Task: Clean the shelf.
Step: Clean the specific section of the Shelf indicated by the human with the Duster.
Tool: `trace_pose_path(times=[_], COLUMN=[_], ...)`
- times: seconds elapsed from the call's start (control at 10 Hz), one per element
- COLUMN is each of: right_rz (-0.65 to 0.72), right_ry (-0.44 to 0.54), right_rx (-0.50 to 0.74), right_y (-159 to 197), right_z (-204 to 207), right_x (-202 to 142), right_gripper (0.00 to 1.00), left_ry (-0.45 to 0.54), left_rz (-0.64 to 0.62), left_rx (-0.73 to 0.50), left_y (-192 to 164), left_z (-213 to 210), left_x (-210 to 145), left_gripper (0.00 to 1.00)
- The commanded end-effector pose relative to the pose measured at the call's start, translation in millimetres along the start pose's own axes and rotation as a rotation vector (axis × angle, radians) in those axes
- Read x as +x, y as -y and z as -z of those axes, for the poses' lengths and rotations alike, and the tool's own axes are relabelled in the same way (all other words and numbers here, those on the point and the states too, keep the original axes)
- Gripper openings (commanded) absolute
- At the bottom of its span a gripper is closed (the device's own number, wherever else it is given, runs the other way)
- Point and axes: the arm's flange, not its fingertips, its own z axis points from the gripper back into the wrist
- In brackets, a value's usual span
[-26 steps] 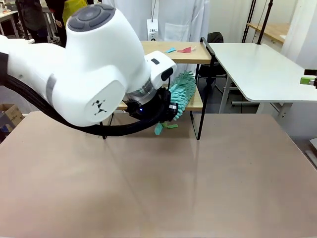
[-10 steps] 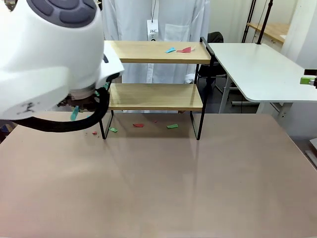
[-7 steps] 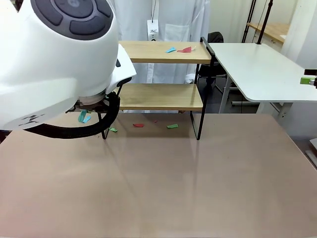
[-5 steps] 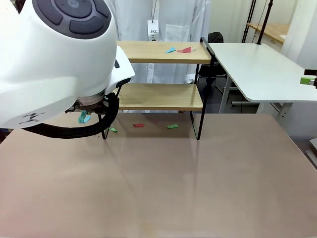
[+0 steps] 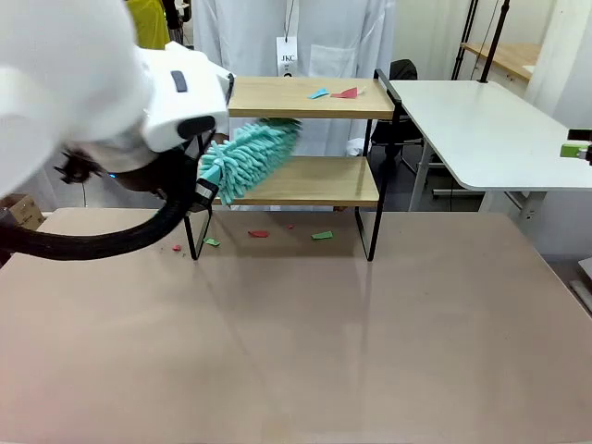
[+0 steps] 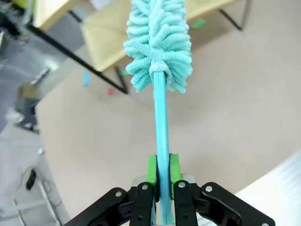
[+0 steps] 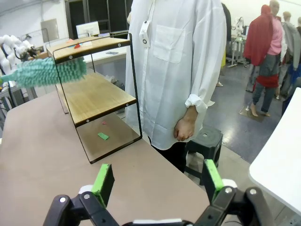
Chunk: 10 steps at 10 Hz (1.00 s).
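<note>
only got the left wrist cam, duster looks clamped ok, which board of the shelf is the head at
Observer: In the front view the duster sits between the two boards of the shelf, its tip just under the top board near the middle. I cannot tell whether it touches.
Operator: anything lying up top
Observer: A blue scrap and a red scrap lie toward the top board's right end.
Operator: what's the right arm doing
Observer: Its wrist view looks at the shelf's end, and the right gripper has its fingers wide open with nothing between them.
</note>
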Motion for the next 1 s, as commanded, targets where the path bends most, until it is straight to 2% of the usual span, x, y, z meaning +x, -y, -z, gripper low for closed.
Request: trace_pose_path(times=[0.0, 0.2, 0.4, 0.6, 0.9], right_rz=[-0.005, -0.005, -0.005, -0.005, -0.005], right_ry=[0.000, 0.000, 0.000, 0.000, 0.000], right_rx=[-0.001, -0.001, -0.001, -0.001, -0.001], right_y=[-0.8, -0.8, -0.8, -0.8, -0.8], right_z=[1.0, 1.0, 1.0, 1.0, 1.0], right_x=[4.1, 4.1, 4.1, 4.1, 4.1], right_gripper=[1.00, 1.00, 1.00, 1.00, 1.00], left_ry=[-0.086, -0.116, -0.170, -0.306, -0.460], left_rz=[0.151, 0.244, 0.357, 0.484, 0.558], left_rx=[-0.175, -0.398, -0.514, -0.503, -0.442], left_y=[-30.9, -56.9, -82.2, -96.2, -122.6], left_z=[-9.8, -19.6, -33.2, -49.1, -74.7], left_x=[-21.5, -27.8, -35.9, -44.3, -55.9], left_gripper=[0.13, 0.13, 0.13, 0.13, 0.13])
